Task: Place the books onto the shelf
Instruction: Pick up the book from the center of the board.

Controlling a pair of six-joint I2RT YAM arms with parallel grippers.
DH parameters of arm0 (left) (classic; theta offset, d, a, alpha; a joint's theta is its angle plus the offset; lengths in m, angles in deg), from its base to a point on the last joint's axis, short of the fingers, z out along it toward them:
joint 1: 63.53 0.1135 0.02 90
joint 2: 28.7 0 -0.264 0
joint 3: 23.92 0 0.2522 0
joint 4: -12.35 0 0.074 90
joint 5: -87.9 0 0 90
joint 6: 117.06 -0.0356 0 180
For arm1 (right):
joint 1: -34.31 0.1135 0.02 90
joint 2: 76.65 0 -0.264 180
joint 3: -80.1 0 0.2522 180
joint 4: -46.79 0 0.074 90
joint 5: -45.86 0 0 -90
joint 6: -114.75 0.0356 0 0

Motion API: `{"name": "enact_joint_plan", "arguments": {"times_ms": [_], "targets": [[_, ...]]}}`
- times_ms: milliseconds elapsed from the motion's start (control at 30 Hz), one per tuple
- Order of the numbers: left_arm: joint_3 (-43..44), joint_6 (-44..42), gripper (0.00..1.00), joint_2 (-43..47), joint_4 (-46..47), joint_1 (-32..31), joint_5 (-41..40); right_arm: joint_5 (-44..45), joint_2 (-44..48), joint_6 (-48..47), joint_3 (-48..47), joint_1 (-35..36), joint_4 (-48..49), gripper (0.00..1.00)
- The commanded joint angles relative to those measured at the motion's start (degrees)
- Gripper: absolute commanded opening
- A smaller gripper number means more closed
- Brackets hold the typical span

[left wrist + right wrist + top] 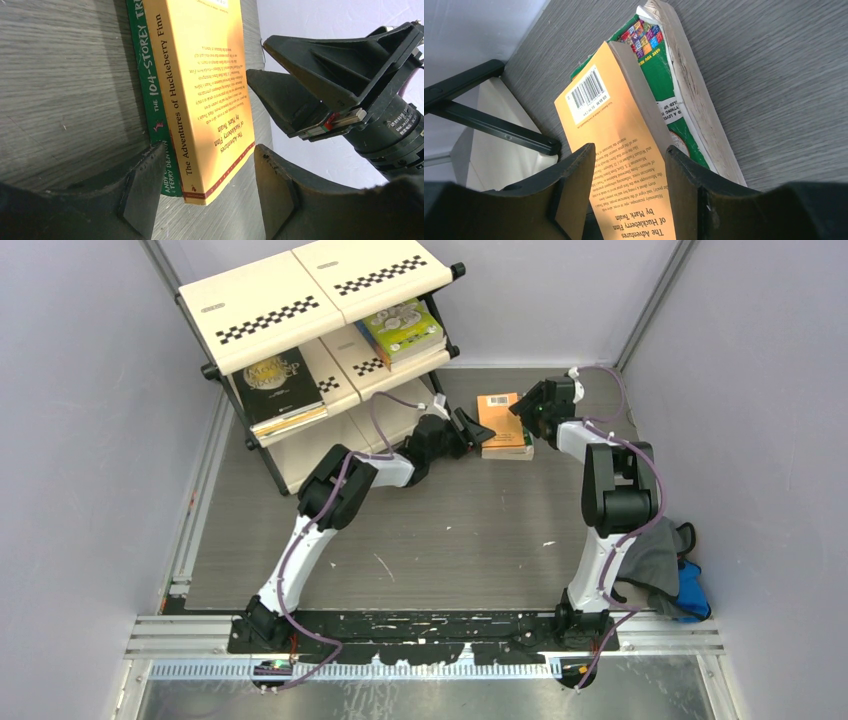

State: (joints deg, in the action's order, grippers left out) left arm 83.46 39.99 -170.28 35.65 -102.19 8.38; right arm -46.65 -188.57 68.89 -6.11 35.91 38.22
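Left pincer (207, 150) of mine stands open, straddling the near end of the two stacked books on the tabletop (400, 540). One finger (142, 192) sits against the spine side of the green book (145, 75), and the other stands off from the orange book (205, 85) with a gap. The orange book lies on top of the green one, slightly askew.

Across the stack, my right pincer (630, 149) faces the left one. It is also spread, with the orange book's end between its fingers. I cannot tell whether they press on it.

Beyond and to the left of my left pincer is the shelf (270, 290). Its middle tier holds a black book (278, 388) with gold lettering and a lime green book (402, 328). Well behind my right pincer, by that arm's base, lies a grey-and-blue cloth bundle (665, 565).
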Motion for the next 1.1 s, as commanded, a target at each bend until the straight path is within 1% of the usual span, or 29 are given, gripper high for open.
{"name": "enact_joint_plan", "arguments": {"times_ms": [0,300,500,600,667,867,1067], "targets": [[-0.23,-0.07,0.65,-0.01,3.36,-0.17,0.5,-0.95,0.21,-0.28,-0.93,-0.54,1.71,0.58],[-0.3,-0.16,0.65,-0.2,3.46,-0.37,-0.04,-6.3,-3.19,-0.94,-3.09,-0.54,-0.33,0.57],[-0.28,-0.22,0.65,-0.18,3.88,-0.37,-0.02,-9.76,-3.59,-0.98,-2.76,-0.51,-0.06,0.57],[-0.58,-0.35,0.63,-0.08,4.51,-0.39,0.15,-10.81,-3.12,-0.82,-2.04,-0.55,0.38,0.57],[-0.86,-0.34,0.6,-0.17,5.27,-0.39,0.31,-11.84,-3.0,-0.71,-1.67,-0.36,0.52,0.57],[-3.62,-0.57,0.4,0.96,7.85,-0.41,0.27,-12.05,-2.25,-0.43,0.11,-0.33,1.52,0.57],[-8.54,-1.51,0.25,3.88,10.42,-0.38,-0.74,-11.78,-0.49,0.06,2.66,-0.2,2.76,0.57]]}}
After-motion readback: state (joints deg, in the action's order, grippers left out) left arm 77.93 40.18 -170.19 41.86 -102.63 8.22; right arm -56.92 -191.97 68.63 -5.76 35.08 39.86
